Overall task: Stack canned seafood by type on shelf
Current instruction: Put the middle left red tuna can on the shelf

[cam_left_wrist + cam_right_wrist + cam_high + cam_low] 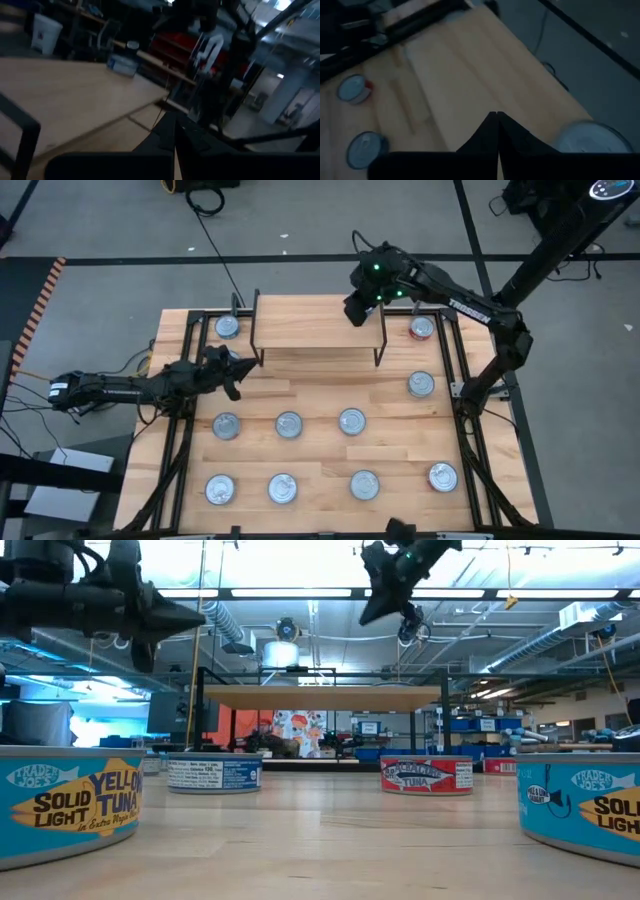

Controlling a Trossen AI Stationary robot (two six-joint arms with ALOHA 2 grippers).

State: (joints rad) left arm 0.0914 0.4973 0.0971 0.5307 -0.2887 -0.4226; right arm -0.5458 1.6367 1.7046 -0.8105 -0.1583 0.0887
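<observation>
While round silver-topped tins (288,424) lie scattered | plank shelf (315,323) holding one tin | both end effectors clenched

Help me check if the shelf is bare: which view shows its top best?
The high view: the shelf top lies mostly visible, the right gripper hiding a can on its right end. The low view shows only its edge; wrist views show partial planks.

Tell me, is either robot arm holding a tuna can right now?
No. Both are shut on nothing: the left pincer hangs by the shelf's left end, the right pincer above its right end. Every can, like this one, sits untouched.
</observation>
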